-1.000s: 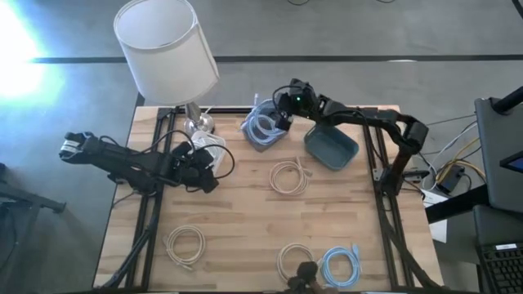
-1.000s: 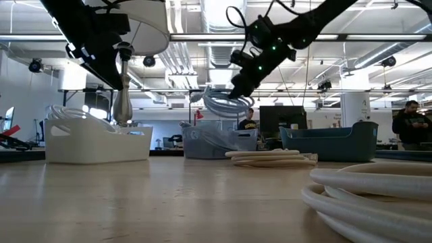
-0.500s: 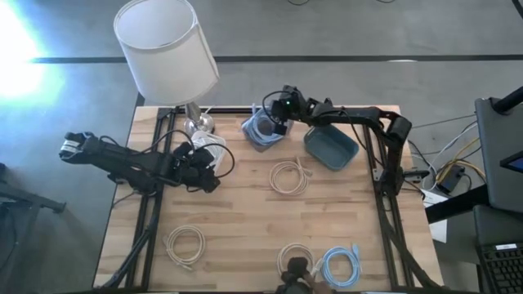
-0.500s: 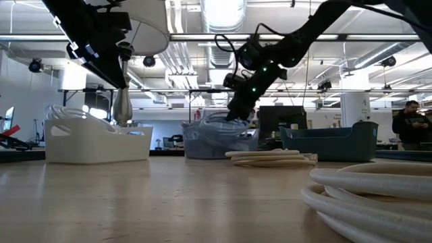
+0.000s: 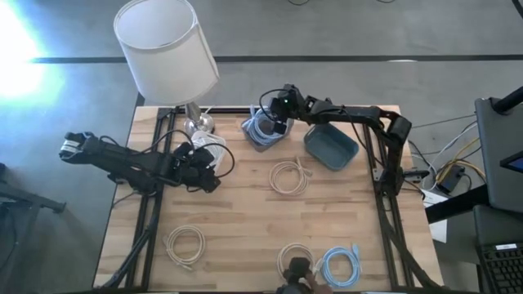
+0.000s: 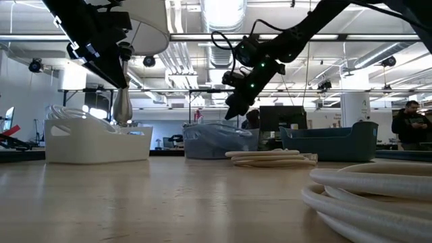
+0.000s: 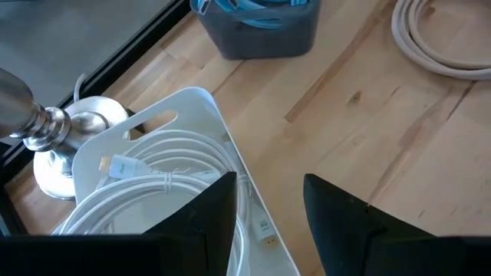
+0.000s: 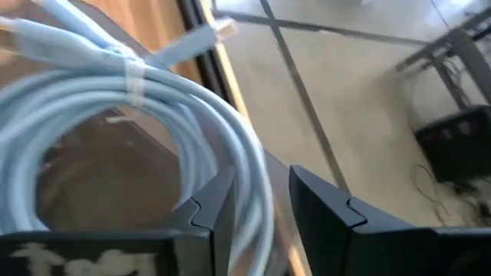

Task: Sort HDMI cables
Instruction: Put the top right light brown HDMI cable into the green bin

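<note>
A light blue HDMI cable coil (image 8: 115, 115) lies in the grey-blue bin (image 5: 260, 133) at the table's far middle. My right gripper (image 8: 261, 222) hovers open just above it, touching nothing; it also shows in the high view (image 5: 276, 121) and the low view (image 6: 233, 111). My left gripper (image 7: 268, 222) is open and empty over the white bin (image 5: 210, 149), which holds white coils (image 7: 161, 184). Loose on the table lie beige coils (image 5: 288, 175), (image 5: 185, 243), (image 5: 294, 260) and a light blue coil (image 5: 339, 265).
A dark blue bin (image 5: 331, 145) stands to the right of the grey-blue one. A lamp with a white shade (image 5: 167, 49) and a metal base (image 5: 196, 124) stands at the far left, beside the white bin. Bare wood lies in the table's middle.
My right gripper has gone down, carrying the light blue coil from above the grey-blue bin into it. It has let go and risen a little. The coil now lies in the bin.
</note>
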`<state>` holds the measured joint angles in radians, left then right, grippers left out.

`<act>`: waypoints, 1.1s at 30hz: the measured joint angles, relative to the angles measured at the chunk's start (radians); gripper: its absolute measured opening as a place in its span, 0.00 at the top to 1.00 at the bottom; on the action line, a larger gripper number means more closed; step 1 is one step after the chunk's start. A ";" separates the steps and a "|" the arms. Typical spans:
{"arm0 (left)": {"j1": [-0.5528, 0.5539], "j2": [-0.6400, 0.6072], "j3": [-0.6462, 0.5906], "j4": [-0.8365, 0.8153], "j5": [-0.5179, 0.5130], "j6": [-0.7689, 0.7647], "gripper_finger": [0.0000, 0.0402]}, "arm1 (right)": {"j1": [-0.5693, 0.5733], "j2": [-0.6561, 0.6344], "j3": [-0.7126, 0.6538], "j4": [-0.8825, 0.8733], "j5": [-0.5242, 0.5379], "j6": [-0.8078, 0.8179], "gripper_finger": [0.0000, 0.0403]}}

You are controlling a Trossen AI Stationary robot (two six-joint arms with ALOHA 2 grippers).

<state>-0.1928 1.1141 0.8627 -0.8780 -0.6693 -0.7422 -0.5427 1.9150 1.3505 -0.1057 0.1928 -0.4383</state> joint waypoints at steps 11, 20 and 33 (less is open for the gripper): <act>0.000 0.000 0.000 0.006 0.000 0.000 0.61 | 0.122 -0.132 0.121 -0.343 0.038 0.173 0.68; 0.000 0.000 0.000 0.014 0.000 0.001 0.61 | 0.315 -0.228 0.144 -0.667 -0.017 0.397 0.70; 0.000 0.000 0.000 0.022 0.000 -0.021 0.61 | 0.497 -0.200 -0.073 -0.664 -0.303 0.466 0.69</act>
<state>-0.1928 1.1141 0.8623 -0.8558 -0.6697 -0.7635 -0.0456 1.7149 1.2771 -0.7701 -0.1101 0.0275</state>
